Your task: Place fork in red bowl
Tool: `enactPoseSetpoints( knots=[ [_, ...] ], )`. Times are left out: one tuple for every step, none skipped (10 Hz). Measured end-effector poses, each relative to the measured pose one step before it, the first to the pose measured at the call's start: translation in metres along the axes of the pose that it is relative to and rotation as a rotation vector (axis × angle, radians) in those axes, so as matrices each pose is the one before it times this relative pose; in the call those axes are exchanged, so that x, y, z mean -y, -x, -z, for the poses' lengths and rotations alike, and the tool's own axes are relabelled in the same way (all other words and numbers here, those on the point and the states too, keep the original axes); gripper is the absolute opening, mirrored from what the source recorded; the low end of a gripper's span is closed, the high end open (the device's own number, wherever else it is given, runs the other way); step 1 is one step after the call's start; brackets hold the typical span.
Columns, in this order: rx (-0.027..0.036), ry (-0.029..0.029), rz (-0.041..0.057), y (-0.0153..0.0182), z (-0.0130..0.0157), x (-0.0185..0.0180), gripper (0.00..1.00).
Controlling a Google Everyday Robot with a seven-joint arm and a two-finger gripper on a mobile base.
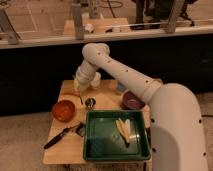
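Note:
My gripper [80,91] hangs over the back left of the wooden table, at the end of the white arm that arches in from the right. It is shut on the fork [81,99], a thin sliver hanging down from the fingers just above the tabletop. The red bowl [63,110] sits on the table to the lower left of the gripper, about a hand's width away. Nothing lies in the bowl.
A small metal cup [90,103] stands just right of the fork. A purple bowl [132,101] is at the right. A green tray [100,142] holding pale pieces fills the front right. A black-handled utensil [61,136] lies at the front left. A dark wall stands behind the table.

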Motion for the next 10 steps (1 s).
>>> enactPoseSetpoints(
  knots=[
    [0.01255,-0.00023,0.02897,0.00056,-0.00496,0.00957,0.00],
    [0.01321,-0.00143,0.03061,-0.00008,-0.00538,0.00945,0.00],
    [0.01147,-0.00394,0.02951,0.00026,-0.00464,0.00800,0.00],
    [0.01631,-0.00690,0.03123,0.00155,-0.00524,0.00662,0.00],
    [0.01668,-0.00985,0.02553,0.00022,-0.00695,0.00837,0.00],
    [0.02026,-0.01713,0.02896,0.00066,-0.00968,0.00936,0.00],
    [0.01915,-0.01540,0.01473,0.00318,-0.00752,0.00330,0.00],
    [0.01834,-0.01918,0.01260,0.00149,-0.00999,0.00394,0.00],
    [0.02111,-0.02158,0.01389,-0.00063,-0.01449,0.00590,0.00],
    [0.01191,-0.01209,0.00448,-0.00040,-0.00684,0.00212,0.00]
  ],
)
